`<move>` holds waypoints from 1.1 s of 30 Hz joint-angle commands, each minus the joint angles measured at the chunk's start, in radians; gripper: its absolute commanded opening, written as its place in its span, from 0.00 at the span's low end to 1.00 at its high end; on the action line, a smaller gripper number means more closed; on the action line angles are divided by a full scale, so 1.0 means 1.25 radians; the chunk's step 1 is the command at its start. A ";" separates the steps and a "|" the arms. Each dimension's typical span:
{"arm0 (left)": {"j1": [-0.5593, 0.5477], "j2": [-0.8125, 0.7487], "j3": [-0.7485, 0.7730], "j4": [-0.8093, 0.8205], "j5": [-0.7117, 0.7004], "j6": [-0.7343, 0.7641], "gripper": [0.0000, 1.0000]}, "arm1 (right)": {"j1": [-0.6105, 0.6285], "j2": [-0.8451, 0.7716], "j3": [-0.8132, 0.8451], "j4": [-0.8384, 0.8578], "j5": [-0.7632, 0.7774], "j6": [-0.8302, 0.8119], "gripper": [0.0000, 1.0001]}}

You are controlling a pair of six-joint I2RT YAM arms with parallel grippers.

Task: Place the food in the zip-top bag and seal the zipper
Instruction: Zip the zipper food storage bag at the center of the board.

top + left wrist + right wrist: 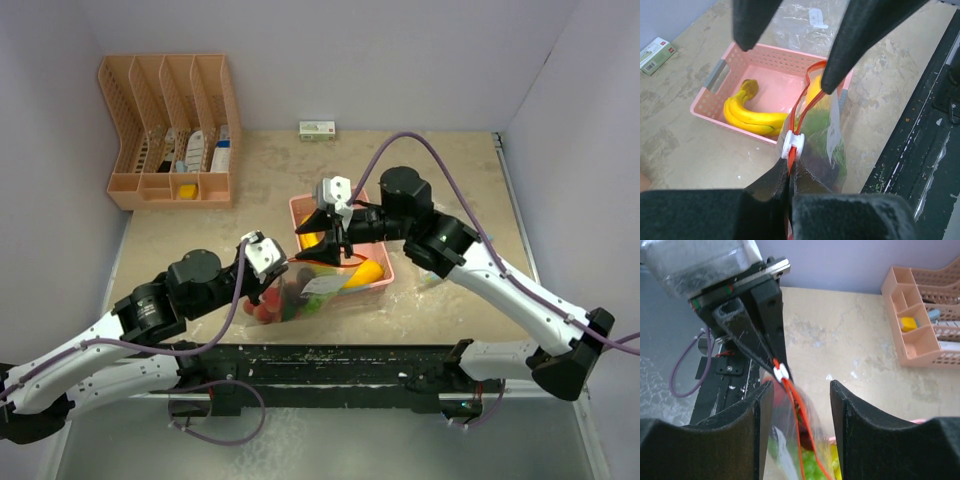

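The clear zip-top bag (300, 292) with a red zipper strip hangs in the air at the near side of the pink basket (305, 205). My left gripper (789, 167) is shut on the zipper strip, just behind the white slider (792, 145). Round red fruits and green pieces (820, 125) show through the bag. My right gripper (801, 390) is open, its fingers on either side of the bag's top edge without touching it. Yellow bananas (752, 115) lie in the basket. A yellow-orange mango (362, 273) shows at the bag's far end; I cannot tell whether it is inside the bag.
A peach desk organizer (170, 130) stands at the back left and a small box (317, 129) lies by the back wall. A black rail (330, 360) runs along the near table edge. Another clear plastic bag (800, 20) lies to the right of the basket.
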 commanded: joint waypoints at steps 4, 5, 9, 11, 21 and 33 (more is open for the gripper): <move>0.000 -0.007 0.025 0.058 0.016 -0.003 0.00 | -0.003 0.075 0.076 0.018 -0.091 -0.042 0.48; 0.001 -0.007 0.028 0.057 0.017 -0.002 0.00 | -0.002 0.078 0.075 0.020 -0.096 -0.042 0.47; 0.001 -0.007 0.035 0.054 0.017 -0.002 0.00 | -0.002 0.082 0.067 0.028 -0.118 -0.044 0.44; 0.000 -0.005 0.035 0.055 0.013 -0.003 0.00 | -0.003 0.081 0.064 0.033 -0.142 -0.043 0.42; 0.001 -0.003 0.035 0.055 0.007 -0.003 0.00 | -0.003 0.089 0.052 0.039 -0.179 -0.043 0.41; 0.001 -0.002 0.038 0.057 0.007 -0.001 0.00 | -0.003 0.127 0.064 0.048 -0.191 -0.035 0.45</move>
